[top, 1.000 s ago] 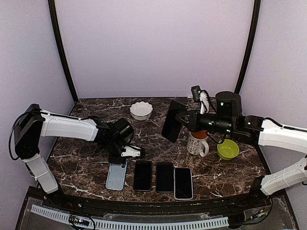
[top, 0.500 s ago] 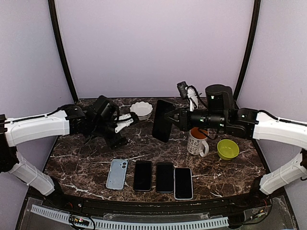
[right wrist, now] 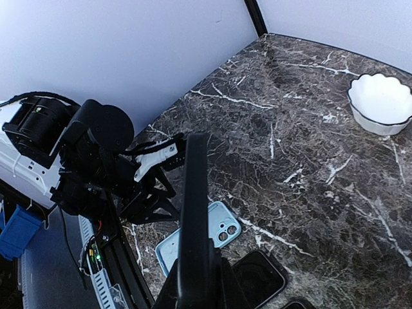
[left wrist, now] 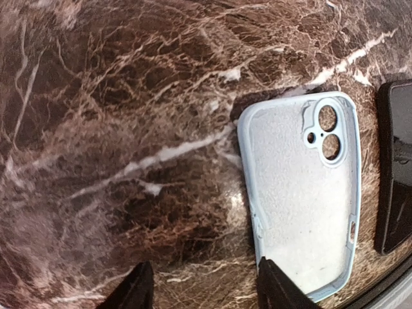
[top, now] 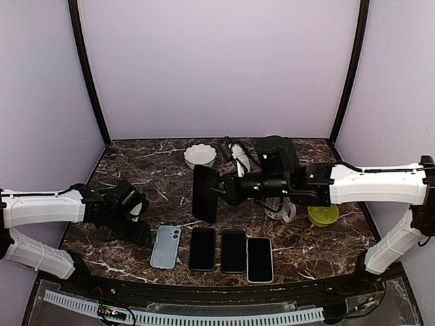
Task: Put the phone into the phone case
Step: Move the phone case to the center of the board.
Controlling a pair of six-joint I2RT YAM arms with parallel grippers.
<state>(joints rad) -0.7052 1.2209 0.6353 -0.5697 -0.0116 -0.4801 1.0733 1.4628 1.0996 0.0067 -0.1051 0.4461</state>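
A light blue phone case [top: 165, 246] lies open side up at the front of the marble table; it also shows in the left wrist view [left wrist: 302, 193] and the right wrist view [right wrist: 222, 226]. My right gripper [top: 221, 193] is shut on a black phone [top: 205, 193], held upright in the air above and behind the case. In the right wrist view the phone [right wrist: 195, 206] is edge-on between the gripper [right wrist: 196, 283]. My left gripper [top: 141, 229] is open and empty, low over the table just left of the case; its right finger [left wrist: 273, 290] is near the case's edge.
Three more black phones [top: 202, 248] [top: 233, 250] [top: 259, 259] lie in a row right of the case. A white scalloped bowl [top: 200, 156] stands at the back. A mug [top: 284, 207] and a green bowl [top: 322, 214] stand at the right.
My left arm has swung from just behind the case round to the left of it. My right arm has carried the phone further left.
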